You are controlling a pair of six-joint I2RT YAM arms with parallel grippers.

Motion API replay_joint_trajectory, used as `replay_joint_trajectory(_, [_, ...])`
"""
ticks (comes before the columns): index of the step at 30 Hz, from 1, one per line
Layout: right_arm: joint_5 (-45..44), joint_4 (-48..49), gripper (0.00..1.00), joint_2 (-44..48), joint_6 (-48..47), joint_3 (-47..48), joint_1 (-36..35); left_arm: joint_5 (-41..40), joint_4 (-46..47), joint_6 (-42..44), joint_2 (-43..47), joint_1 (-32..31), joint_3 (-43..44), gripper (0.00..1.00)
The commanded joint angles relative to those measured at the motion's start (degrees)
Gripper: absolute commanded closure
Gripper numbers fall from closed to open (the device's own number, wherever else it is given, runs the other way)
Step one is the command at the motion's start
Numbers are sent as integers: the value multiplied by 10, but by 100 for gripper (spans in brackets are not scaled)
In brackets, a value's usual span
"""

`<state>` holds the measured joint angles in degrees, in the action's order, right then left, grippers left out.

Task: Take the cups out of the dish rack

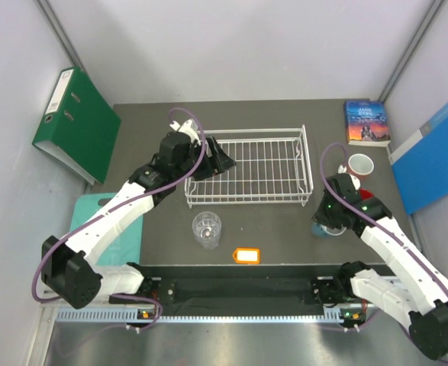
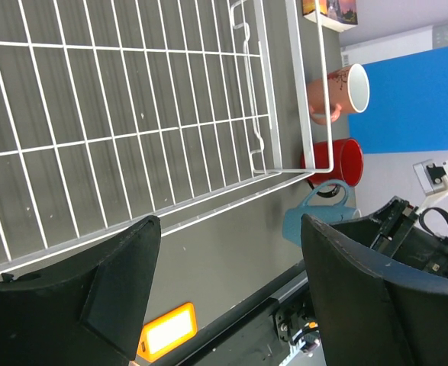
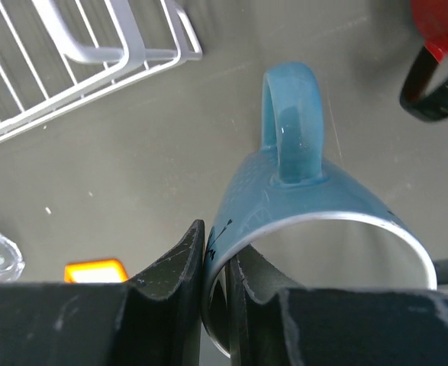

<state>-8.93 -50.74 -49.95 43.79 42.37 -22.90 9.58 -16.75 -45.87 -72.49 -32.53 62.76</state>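
The top view looks steeply down from high above the near edge over the whole desk (image 1: pixel 285 236). The left wrist view sits close over the dish rack (image 2: pixel 132 137), facing the desk's right side. The right wrist view is nearest, right at the light blue mug (image 3: pixel 307 191). All three share the rack's near right corner.

Bright, even overhead light, soft shadows, sheen on the light blue mug (image 3: pixel 307 191) — close foreground blurred.
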Motion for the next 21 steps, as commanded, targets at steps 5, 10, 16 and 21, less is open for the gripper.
replay_joint_trajectory(5, [-9,77,100,-56,-24,-19,-7,-23,-12,15,22,-2,-4,22])
replay_joint_trajectory(10, [-10,93,100,-73,-31,-40,-8,-25,-8,13,28,-2,-20,22])
replay_joint_trajectory(16, [-10,107,99,-81,-40,-52,-8,-17,2,11,24,-2,-30,21])
replay_joint_trajectory(21, [-10,88,68,-49,-45,-24,-10,-14,5,19,21,-2,-28,19])
